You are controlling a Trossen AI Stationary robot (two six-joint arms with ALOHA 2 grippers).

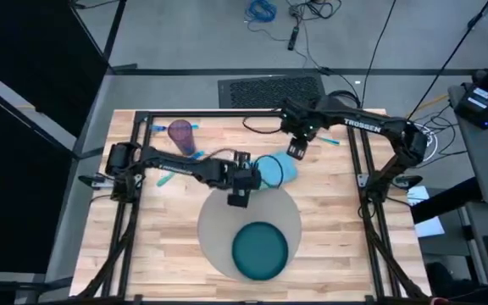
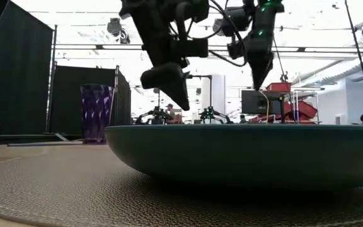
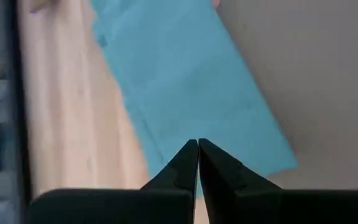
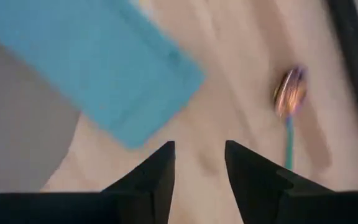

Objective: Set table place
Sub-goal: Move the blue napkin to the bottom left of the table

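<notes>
A large round grey placemat [image 1: 219,224] lies on the light-wood table [image 1: 155,241] toward its near side. A dark teal plate [image 1: 259,251] rests flat on the mat's near part. A light blue napkin [image 1: 280,168] lies at the mat's far edge, one end overlapping the mat [image 3: 328,74]. My left gripper [image 1: 238,200] hangs shut above the mat's far rim, beside the napkin [image 3: 185,74], with nothing between its fingers. My right gripper [image 1: 296,151] hovers open over bare wood just beyond the napkin [image 4: 104,68].
A purple tumbler [image 1: 181,135] stands upright at the far left of the table. A spoon with a teal handle [image 4: 289,99] lies on the wood at the far right. Black frame bars run along the table's left and right sides.
</notes>
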